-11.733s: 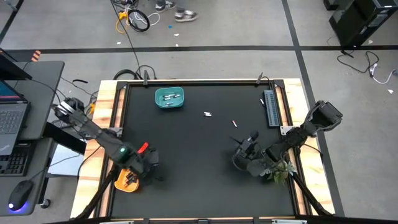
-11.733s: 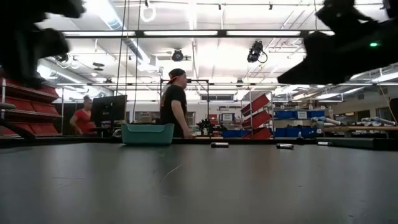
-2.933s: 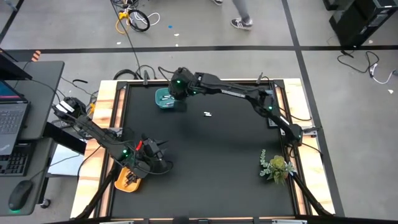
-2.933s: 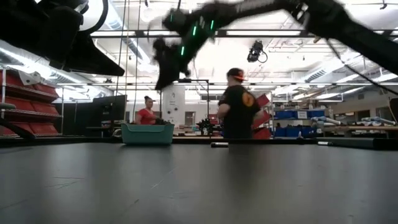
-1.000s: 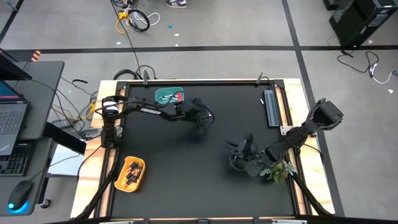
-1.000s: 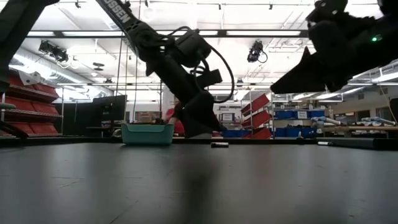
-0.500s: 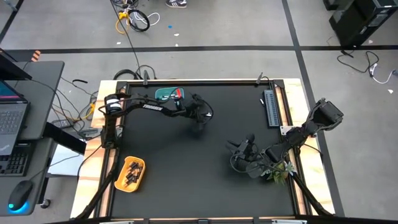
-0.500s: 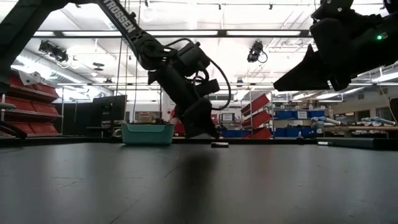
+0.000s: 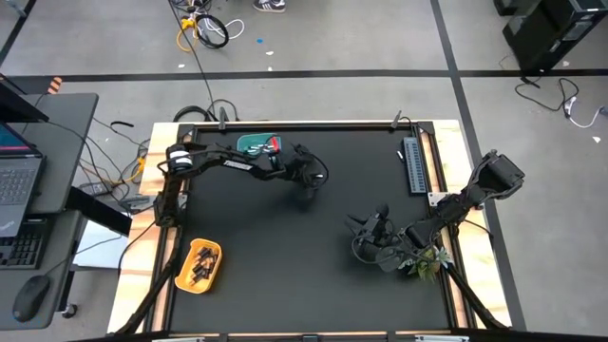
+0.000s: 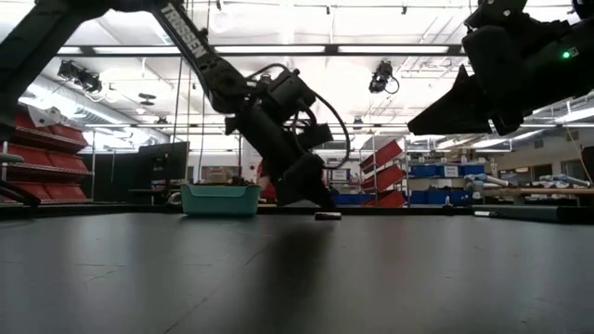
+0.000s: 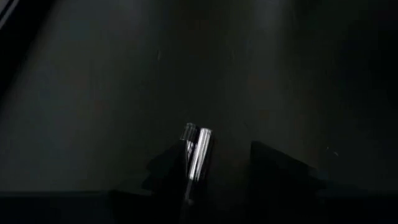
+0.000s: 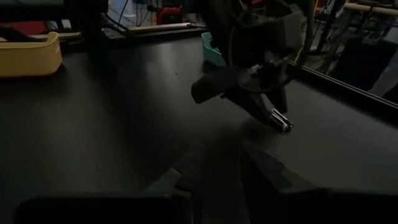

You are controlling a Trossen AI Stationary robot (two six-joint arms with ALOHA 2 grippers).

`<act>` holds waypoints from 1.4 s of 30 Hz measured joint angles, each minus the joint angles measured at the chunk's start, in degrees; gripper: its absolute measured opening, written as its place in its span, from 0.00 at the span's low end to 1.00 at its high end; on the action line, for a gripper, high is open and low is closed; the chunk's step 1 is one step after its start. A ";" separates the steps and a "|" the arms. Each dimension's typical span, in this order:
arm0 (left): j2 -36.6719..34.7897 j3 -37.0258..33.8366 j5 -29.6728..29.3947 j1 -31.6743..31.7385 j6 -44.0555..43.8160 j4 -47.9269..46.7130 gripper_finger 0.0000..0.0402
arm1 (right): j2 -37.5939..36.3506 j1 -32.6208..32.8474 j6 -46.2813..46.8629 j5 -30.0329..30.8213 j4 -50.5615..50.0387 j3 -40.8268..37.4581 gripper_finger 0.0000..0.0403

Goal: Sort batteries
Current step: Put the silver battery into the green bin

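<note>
Two silver batteries lie flat on the black table [image 9: 266,237], right of the teal bin [image 9: 255,145]. My left gripper [image 11: 217,149] is open and low over them, with a finger on either side; the batteries are close to one finger [image 11: 169,167]. The low view shows the batteries [image 10: 327,216] on the table just under the fingertips. My right gripper [image 9: 358,229] is open with nothing between its fingers and hangs above the table near the right front. The teal bin holds whitish batteries. The yellow bin [image 9: 198,264] holds dark ones. My left gripper comes at the batteries slanting down from the table's left, with its fingers on either side of them. The batteries lie on the table right beside one finger [image 11: 169,167]. I cannot tell whether that finger touches them.
A grey ribbed strip [image 9: 413,163] lies along the right edge. A small green plant [image 9: 425,261] stands at the right front corner beside my right arm. People move about in the room behind the table.
My left gripper has sunk a little and moved toward the table's right, coming down around the batteries. The batteries have stayed where they were. My right arm has kept still.
</note>
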 joint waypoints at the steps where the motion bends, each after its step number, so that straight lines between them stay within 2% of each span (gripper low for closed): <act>1: 0.58 0.00 -0.03 0.00 -0.17 0.94 0.48 | 0.00 0.00 -0.03 -0.01 0.06 0.00 0.21; 10: 2.84 0.06 -1.92 0.00 -2.43 1.96 0.47 | 0.02 0.26 -0.31 -0.03 0.04 0.00 0.21; 15: 2.81 0.25 -1.22 -0.22 -2.64 -0.08 0.43 | 0.02 0.26 -0.79 -0.02 0.02 0.00 0.21; 19: 2.69 0.33 1.62 -0.26 -4.27 -3.05 0.34 | 0.02 0.26 -0.79 -0.02 0.01 0.00 0.21; 26: 2.62 0.25 4.92 -0.85 -7.48 -5.12 0.10 | 0.02 0.26 -0.79 -0.02 0.01 0.00 0.21; 38: 0.84 0.10 0.84 -3.44 -6.33 -8.26 0.09 | 0.02 0.28 -0.66 -0.04 0.06 0.00 0.21; 42: -4.82 -0.65 0.45 -4.32 -6.91 -17.40 0.09 | 0.02 1.01 -0.59 -0.04 0.55 0.00 0.21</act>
